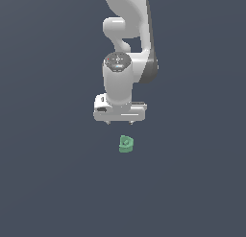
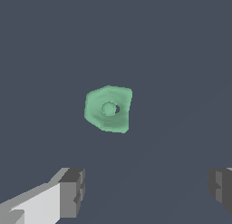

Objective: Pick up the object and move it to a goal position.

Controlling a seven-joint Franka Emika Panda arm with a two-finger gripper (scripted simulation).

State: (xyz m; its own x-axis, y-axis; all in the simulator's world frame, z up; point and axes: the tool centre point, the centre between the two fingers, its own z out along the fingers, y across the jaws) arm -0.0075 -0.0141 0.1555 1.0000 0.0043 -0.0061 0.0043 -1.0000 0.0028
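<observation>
One green block (image 1: pixel 126 144) beyond spread gripper (image 1: pixel 119 122)

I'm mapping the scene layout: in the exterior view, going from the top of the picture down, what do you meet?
Arm → gripper, open → green block lying apart below it, not held.

White arm (image 1: pixel 124 63), dark joints, grey-tipped tool (image 2: pixel 147 191).
</observation>
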